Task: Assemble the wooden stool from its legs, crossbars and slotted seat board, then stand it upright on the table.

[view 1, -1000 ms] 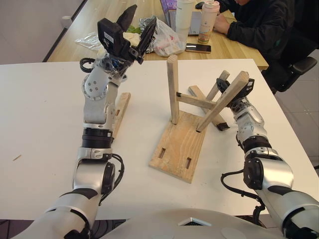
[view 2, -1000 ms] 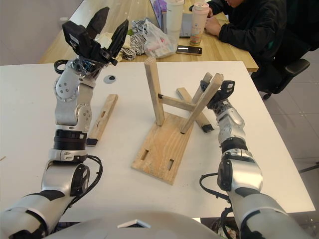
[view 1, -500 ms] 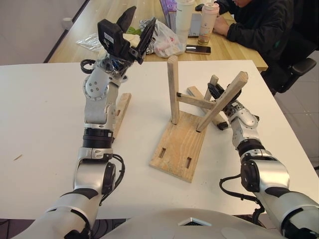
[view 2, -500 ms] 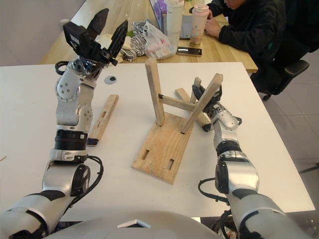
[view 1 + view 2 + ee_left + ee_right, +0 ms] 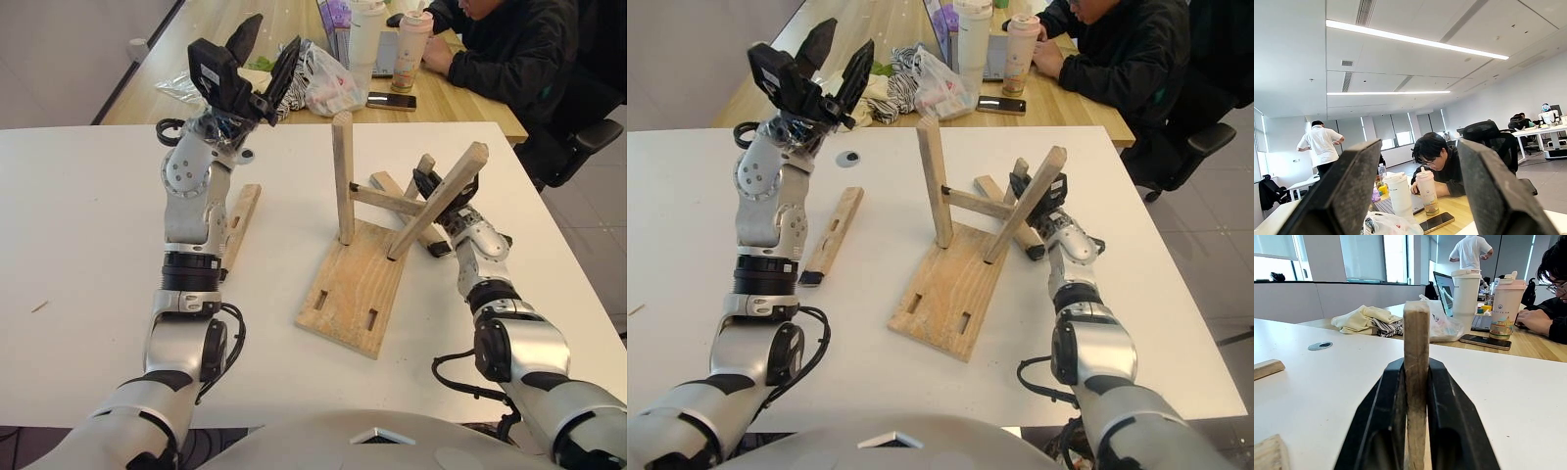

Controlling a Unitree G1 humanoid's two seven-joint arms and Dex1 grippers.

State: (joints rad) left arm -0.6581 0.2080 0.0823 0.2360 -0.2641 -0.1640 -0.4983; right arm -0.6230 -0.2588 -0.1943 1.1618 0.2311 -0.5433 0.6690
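Right hand: the right hand (image 5: 1416,369) has its fingers pressed together on a wooden bar (image 5: 1416,328), and the bar's end pokes out past the fingertips. The hand sits low, just beyond the far right corner of the seat board (image 5: 358,284).
Pinched piece: I judge it to be the spare crossbar, raised over the loose leg lying past the board's right edge. The leaning leg (image 5: 411,230) crosses in front and hides the contact.
Left hand: the left hand (image 5: 848,37) is held high, well off the board's far left side. Its fingers are spread wide and hold nothing.
Seat board: it lies flat on the bench (image 5: 78,215), with its two near slots (image 5: 318,299) unfilled.
Fitted frame: an upright leg (image 5: 341,176) and the leaning leg stand at the board's far end, joined by a crossbar (image 5: 382,201). The leaning leg tilts out to the right.
Loose leg: a loose leg (image 5: 240,215) lies flat, well left of the board.
Change: a second ago the right hand was already closed on the spare piece, behind the top end of the leaning leg. It has since dropped a little with the piece, which has shifted slightly toward the board. The left hand and the fitted frame are unchanged.
Meaning: the first frame stands unsupported, so work appears to be turning to the second frame for the near slots. The tilted leg may still need squaring before the stool can stand upright.
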